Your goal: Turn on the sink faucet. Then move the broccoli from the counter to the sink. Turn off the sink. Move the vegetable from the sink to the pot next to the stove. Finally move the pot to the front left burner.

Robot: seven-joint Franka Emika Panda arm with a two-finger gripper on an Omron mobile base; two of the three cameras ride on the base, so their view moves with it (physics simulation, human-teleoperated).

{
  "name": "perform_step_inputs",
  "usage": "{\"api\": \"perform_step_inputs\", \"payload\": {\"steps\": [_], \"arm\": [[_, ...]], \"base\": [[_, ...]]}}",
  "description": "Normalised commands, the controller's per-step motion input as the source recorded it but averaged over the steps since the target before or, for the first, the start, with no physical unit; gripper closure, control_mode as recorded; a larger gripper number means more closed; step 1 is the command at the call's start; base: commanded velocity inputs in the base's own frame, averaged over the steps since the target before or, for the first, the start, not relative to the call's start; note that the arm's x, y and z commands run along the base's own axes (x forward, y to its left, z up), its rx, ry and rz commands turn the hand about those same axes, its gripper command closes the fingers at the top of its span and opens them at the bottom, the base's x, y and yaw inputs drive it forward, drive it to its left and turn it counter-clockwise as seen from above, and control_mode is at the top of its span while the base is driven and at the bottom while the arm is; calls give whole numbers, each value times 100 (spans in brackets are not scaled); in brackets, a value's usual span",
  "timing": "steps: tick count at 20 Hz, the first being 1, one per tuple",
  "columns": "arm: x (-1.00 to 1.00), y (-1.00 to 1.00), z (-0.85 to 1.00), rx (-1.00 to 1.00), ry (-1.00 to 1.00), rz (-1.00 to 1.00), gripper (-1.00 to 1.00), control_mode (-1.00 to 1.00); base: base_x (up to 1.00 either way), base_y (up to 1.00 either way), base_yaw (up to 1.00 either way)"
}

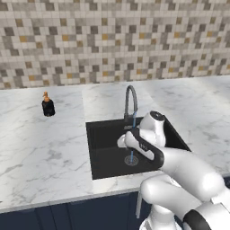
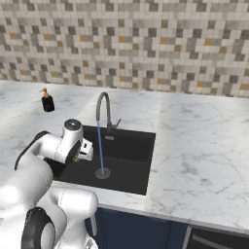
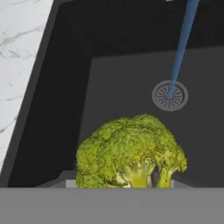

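Over the left part of the black sink, my gripper is shut on the broccoli, a green floret with a pale stalk. A sliver of the broccoli peeks out under the hand. It hangs above the basin floor, left of the round silver drain. The grey gooseneck sink faucet is running. Its blue stream falls onto the drain. White marble counter surrounds the sink. My fingertips show as a grey band across the bottom, in front of the stalk, in the hand view. The pot, stove and front left burner are out of view.
A small black soap bottle with an orange pump stands on the counter left of the sink, also seen as the bottle at the back. A tiled wall runs behind. Broad counter stretches right of the basin.
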Motion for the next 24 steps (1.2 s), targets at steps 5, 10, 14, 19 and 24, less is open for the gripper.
{"api": "perform_step_inputs", "payload": {"steps": [5, 10, 14, 19, 24], "arm": [[21, -50, -31, 2, 0, -1, 100, -100], [31, -35, -35, 0, 0, 0, 100, -100], [31, -25, -47, 0, 0, 0, 100, -100], [33, -20, -43, 0, 2, 0, 100, -100], [38, -19, -31, 0, 5, 3, 100, -100]], "base": [[0, 0, 0], [0, 0, 0], [0, 0, 0], [0, 0, 0], [0, 0, 0]]}}
